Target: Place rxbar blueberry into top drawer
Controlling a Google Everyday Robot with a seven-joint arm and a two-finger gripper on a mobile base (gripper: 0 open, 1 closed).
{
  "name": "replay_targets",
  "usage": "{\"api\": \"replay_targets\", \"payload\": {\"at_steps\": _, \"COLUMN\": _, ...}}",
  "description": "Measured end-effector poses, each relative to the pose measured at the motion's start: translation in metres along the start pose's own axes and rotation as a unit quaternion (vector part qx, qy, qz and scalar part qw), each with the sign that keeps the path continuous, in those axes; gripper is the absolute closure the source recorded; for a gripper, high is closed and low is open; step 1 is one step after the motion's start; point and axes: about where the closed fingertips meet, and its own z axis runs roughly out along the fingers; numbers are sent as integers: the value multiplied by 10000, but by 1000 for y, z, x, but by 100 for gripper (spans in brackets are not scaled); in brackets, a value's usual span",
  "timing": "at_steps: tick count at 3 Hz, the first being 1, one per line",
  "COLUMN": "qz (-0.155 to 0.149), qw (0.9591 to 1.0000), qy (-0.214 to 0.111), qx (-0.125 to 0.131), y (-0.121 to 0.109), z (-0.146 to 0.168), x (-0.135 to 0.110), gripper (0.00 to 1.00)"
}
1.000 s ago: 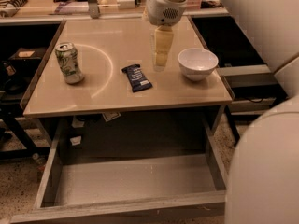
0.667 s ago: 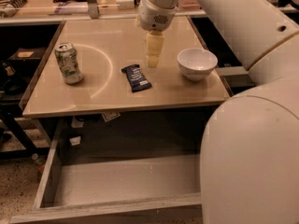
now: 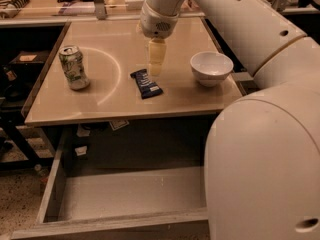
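The rxbar blueberry (image 3: pixel 147 83), a small flat bar in a dark navy wrapper, lies on the tan table top (image 3: pixel 125 44) near the middle front. My gripper (image 3: pixel 156 64) hangs from the white arm just above the bar's far end, pointing down. The top drawer (image 3: pixel 125 196) is pulled out below the table's front edge, its grey floor bare; my arm hides its right part.
A green-and-white soda can (image 3: pixel 74 67) stands upright at the table's left. A white bowl (image 3: pixel 211 67) sits at the right. My large white arm fills the right of the view. Cluttered shelves lie behind the table.
My gripper has moved left and down toward the bar. The arm now covers more of the right side and the drawer.
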Motion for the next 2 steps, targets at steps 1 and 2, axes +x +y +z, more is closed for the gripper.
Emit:
{"api": "replay_targets", "payload": {"at_steps": 1, "qz": -30, "qw": 9992, "qy": -272, "qx": -286, "y": 7, "z": 41, "x": -19, "gripper": 0}}
{"api": "replay_targets", "payload": {"at_steps": 2, "qz": -6, "qw": 9993, "qy": -291, "qx": -248, "y": 5, "z": 44, "x": -17, "gripper": 0}}
